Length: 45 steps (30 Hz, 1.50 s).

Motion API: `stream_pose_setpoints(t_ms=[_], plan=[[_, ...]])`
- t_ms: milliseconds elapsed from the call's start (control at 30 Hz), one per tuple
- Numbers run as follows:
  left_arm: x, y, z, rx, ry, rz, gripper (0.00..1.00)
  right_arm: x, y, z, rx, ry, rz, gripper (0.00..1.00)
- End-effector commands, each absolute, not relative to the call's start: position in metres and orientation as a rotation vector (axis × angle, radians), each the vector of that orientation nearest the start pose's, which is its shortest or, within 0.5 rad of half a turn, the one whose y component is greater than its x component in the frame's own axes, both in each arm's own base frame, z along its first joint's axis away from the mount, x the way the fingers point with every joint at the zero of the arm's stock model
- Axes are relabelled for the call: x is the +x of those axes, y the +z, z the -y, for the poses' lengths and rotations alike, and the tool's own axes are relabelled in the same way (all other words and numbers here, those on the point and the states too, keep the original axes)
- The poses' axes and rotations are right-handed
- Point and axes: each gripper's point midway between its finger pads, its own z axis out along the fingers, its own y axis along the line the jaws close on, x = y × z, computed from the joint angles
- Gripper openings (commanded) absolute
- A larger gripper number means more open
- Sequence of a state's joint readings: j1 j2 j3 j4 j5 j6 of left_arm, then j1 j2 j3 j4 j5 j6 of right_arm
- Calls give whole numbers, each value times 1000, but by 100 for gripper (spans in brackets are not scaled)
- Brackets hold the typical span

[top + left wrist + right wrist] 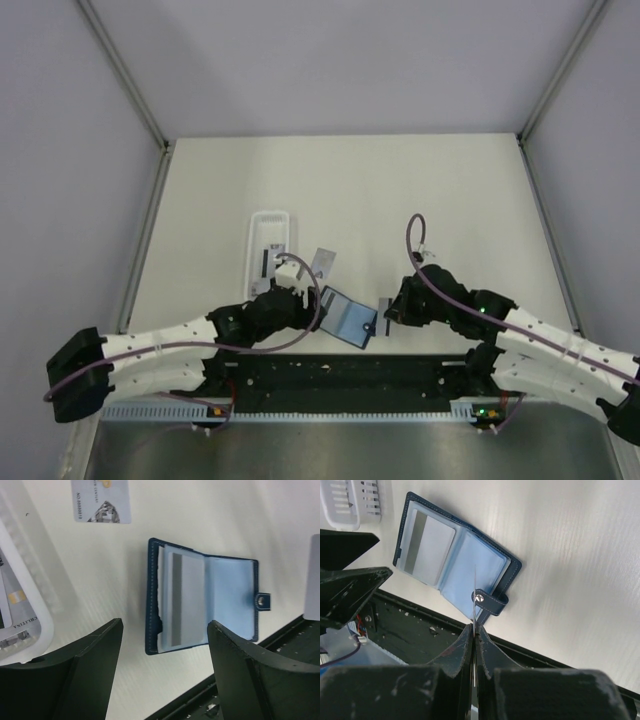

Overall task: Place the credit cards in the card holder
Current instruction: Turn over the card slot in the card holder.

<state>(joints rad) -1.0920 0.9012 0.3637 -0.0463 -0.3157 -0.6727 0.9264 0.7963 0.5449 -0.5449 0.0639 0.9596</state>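
**Operator:** How is my left claw sitting?

**Spotter:** Your left claw (165,626) has its fingers (90,670) spread wide. Nothing is between them and nothing touches them. It hangs over the table (210,520) on the left side of the card holder (230,600), which you can see through the gap.

**Operator:** And the right one?

**Spotter:** Your right claw (475,628) is pinched tight on the held card (475,592). The fingers close on its near end, and the card stands on edge, so your wrist camera sees only a thin pale line. Its far end sits over the holder's right leaf, close to the snap stud (479,598). I cannot tell whether it touches the leaf.

**Operator:** Where exactly is the holder?

**Spotter:** It lies open and flat on the table near the front edge, between your two claws, with the pale blue inside facing up. The left pocket has a tucked card (187,600) in it, grey with a darker stripe along one long side. The strap with the stud points toward your right claw.

**Operator:** Any other cards about?

**Spotter:** A loose card (102,500) lies flat on the table beyond the holder, near the white tray (44,617) but apart from it. The tray cards (15,607) lie inside that tray, off to the left of your open claw. I cannot tell how many there are.
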Motion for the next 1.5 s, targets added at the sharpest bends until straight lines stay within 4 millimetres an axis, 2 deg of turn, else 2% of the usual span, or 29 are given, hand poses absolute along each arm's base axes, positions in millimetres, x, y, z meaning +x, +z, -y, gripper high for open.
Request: stream_pose_setpoints(t_ms=[0, 133, 333, 600, 700, 933, 1000, 1133, 1200, 1300, 1467], plan=[[169, 78, 246, 304, -700, -2173, 75, 131, 110, -210, 102, 822, -2481, 0], [176, 72, 248, 318, -708, -2180, 76, 130, 112, -209, 98, 839, -2468, 0], [172, 67, 261, 361, -807, -2176, 75, 129, 111, -208, 95, 845, -2467, 0], [172, 54, 264, 394, -792, -2213, 70, 129, 115, -209, 91, 861, -2453, 0], [171, 50, 265, 395, -794, -2225, 61, 129, 115, -208, 93, 860, -2452, 0], [167, 54, 271, 389, -836, -2249, 10, 131, 118, -208, 106, 859, -2434, 0], [166, 54, 273, 385, -846, -2265, 0, 134, 121, -210, 102, 850, -2436, 0], [166, 56, 272, 252, -871, -2274, 0, 138, 123, -218, 64, 825, -2467, 0], [166, 64, 271, 206, -868, -2239, 0, 139, 121, -222, 52, 811, -2484, 0], [168, 68, 259, 127, -753, -2227, 0, 142, 122, -229, 40, 819, -2491, 0], [161, 78, 260, 123, -713, -2209, 0, 148, 127, -245, 8, 861, -2487, 0]])
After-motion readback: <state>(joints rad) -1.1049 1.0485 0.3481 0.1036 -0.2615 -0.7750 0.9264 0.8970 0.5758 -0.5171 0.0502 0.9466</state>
